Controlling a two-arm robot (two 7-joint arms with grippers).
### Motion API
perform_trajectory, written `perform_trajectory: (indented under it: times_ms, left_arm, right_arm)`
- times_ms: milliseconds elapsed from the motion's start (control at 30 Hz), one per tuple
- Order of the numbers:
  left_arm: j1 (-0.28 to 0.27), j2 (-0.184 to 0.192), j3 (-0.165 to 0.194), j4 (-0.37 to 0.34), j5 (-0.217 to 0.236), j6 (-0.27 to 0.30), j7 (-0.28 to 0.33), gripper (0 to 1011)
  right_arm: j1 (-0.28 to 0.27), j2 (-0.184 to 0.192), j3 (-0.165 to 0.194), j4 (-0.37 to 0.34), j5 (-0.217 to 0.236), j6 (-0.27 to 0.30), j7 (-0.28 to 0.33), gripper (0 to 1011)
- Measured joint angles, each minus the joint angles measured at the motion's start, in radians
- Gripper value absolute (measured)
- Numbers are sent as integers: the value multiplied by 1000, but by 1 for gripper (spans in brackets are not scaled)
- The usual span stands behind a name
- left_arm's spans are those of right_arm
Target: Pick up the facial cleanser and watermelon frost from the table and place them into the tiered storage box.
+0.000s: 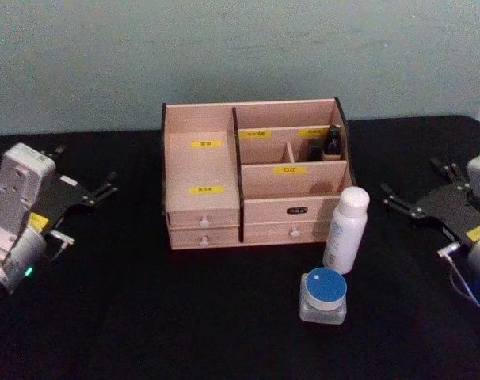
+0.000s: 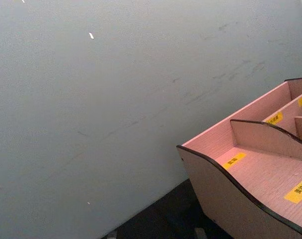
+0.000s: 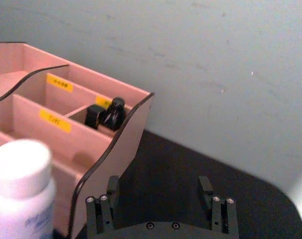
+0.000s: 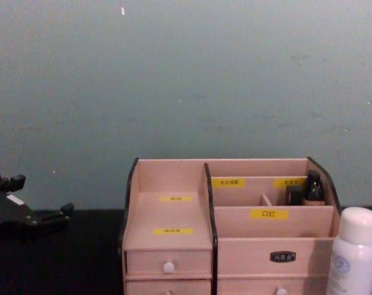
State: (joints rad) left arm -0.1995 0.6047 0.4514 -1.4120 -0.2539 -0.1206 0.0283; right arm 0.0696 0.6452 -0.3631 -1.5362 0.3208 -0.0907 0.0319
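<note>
- Cleanser (image 1: pixel 344 229) stands on the table (image 1: pixel 145 317) at the box's (image 1: pixel 200 166) 5 o'clock, just beside its front right corner. I cannot tell whether they touch.
- Frost jar (image 1: pixel 323 294) sits at the cleanser's 7 o'clock, near it but apart, and closer to the robot.
- Left pincer (image 1: pixel 88 170) hovers at the box's 9 o'clock, well apart from it, with its fingers spread and empty.
- Right pincer (image 1: pixel 413 180) hovers at the cleanser's 3 o'clock, fingers apart and nothing between them. It looks the likelier arm for both picks.
- Risk: the cleanser is tall on a narrow base, so a finger brushing it before closing would likely tip it towards the box or onto the jar.
- Risk: there is little room between cleanser and box, so a finger going in on that side may catch the box wall and shove the box.
- Risk: the round, smooth cleanser body may slip or swing in a grip taken high near the cap.
- Risk: the rear right compartment already holds dark bottles (image 1: pixel 331 141). Lowering the cleanser there, or carrying it too low over the walls, would cause a knock.
- Cleanser: upright, long axis vertical, cap up, bluish emblem facing 6 o'clock towards the robot.
- Jar: upright, blue lid up. It is squat, so it has no marked long axis.
- Box: drawers face 6 o'clock and its long side runs from 9 to 3.
</note>
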Motion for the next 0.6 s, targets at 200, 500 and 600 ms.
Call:
perform_trajectory:
  times_ms: [200,500,600]
  left_arm:
    - [0,0,0,0,0,0,0,1001]
    - [0,0,0,0,0,0,0,1001]
    - [0,0,0,0,0,0,0,1001]
  right_arm:
    - [-106,39,51,-89,58,33,25,1000]
    - [-230,69,110,-205,156,95,84,1000]
    - [-244,69,113,-232,171,126,101,1000]
